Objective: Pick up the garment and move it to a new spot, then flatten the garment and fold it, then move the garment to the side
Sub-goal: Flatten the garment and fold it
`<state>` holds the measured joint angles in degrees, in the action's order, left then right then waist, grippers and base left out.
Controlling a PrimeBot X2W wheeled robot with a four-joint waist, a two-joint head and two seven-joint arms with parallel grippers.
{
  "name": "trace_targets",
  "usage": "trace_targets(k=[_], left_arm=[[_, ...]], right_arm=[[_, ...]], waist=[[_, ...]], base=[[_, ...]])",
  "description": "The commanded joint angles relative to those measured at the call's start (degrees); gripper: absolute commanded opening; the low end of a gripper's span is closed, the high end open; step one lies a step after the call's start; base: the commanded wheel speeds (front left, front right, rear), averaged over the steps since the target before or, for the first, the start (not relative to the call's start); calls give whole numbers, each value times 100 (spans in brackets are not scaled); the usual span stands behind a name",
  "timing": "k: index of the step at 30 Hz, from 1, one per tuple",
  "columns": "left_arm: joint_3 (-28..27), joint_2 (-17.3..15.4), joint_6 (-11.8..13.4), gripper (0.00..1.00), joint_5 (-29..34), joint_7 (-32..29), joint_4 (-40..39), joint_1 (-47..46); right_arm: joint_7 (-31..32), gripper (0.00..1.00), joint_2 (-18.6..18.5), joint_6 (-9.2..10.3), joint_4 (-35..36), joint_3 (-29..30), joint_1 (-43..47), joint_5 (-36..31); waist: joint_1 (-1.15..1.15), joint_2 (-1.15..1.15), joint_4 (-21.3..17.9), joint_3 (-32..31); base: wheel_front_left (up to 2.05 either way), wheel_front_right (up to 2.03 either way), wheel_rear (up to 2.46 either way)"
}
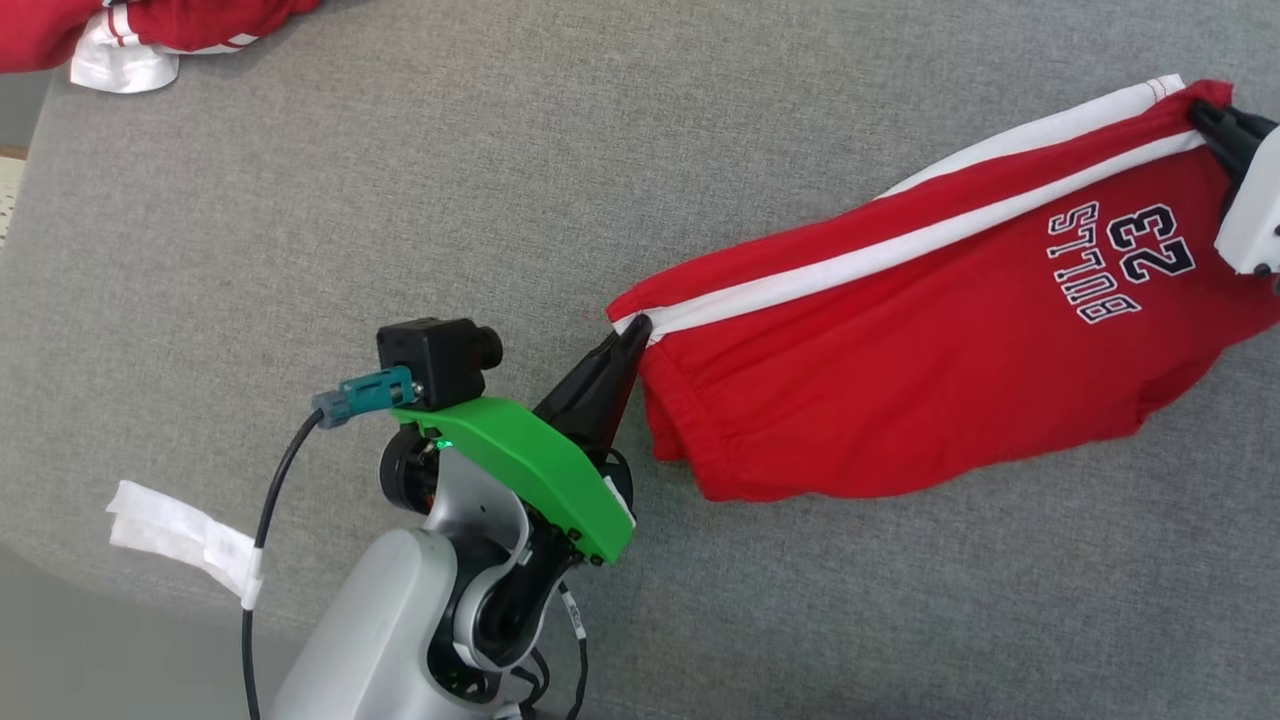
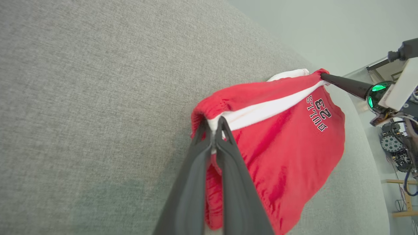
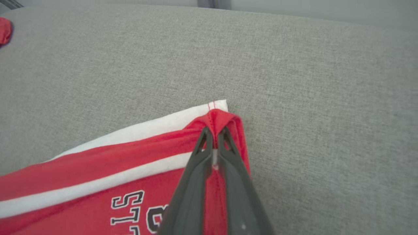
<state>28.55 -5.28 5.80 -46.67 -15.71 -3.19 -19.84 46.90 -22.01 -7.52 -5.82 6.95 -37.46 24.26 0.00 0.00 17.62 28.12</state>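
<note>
Cushion [image 1: 400, 200] free around garment [image 1: 900, 380]; red-white heap [image 1: 150, 30] far-left

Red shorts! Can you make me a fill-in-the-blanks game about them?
The red shorts show the number ____.
The word beside it reads ____.
Their stripes are coloured ____.
Of the left fingers and right fingers, the number sits nearer the ____ ones.

Missing words: 23; BULLS; white; right.

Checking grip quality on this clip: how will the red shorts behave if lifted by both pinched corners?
Probably floppy: the shorts sag and wrinkle between the left claw and right claw. Likely light, since two fingertip pinches hold the edge. May bunch when set down.
</note>
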Motion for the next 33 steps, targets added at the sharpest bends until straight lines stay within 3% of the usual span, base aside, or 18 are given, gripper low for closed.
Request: trace_targets(k=[1,8,13,18,21,26,31,32,33], left_arm=[[-15,-8,-21,100,-9,44,62,-120],[-111,-15,195,100,183,316,209,-45],[-408,-150,571,100,866,1426,19,262],[-576,-228,888,100,1435,2525,-186,824],[-585,-264,953,100,1729,2878,-135,1038],[-607,-58,920,100,2051,3079,-24,1097],[-752,140,761,100,2224,3094,-16,1094],[-791,165,719,100,2263,3095,-6,1125],[-829,185,688,100,2298,3096,9,1160]], right_arm=[[-79,100,-23,6,-40,18,-64,-81],[-719,100,-5,4,25,-33,-136,-139],[-1367,100,-269,3,377,-415,369,-216],[-1135,100,-953,4,765,-1097,1143,-387],[-966,100,-1083,4,758,-1217,1342,-388],[-709,100,-1202,5,482,-1326,1157,-535],[-583,100,-1020,5,-39,-1423,944,-514],[-539,75,-946,0,-137,-1460,928,-451],[-556,0,-851,-6,-219,-1447,924,-345]], waist=[[0,0,-9,9],[0,0,-145,-20],[0,0,-306,-202],[0,0,-413,-316],[0,0,-379,-248],[0,0,-170,-22],[0,0,7,60],[0,0,16,41],[0,0,14,2]], base=[[0,0,0],[0,0,0],[0,0,0],[0,0,0],[0,0,0],[0,0,0],[0,0,0],[0,0,0],[0,0,0]])
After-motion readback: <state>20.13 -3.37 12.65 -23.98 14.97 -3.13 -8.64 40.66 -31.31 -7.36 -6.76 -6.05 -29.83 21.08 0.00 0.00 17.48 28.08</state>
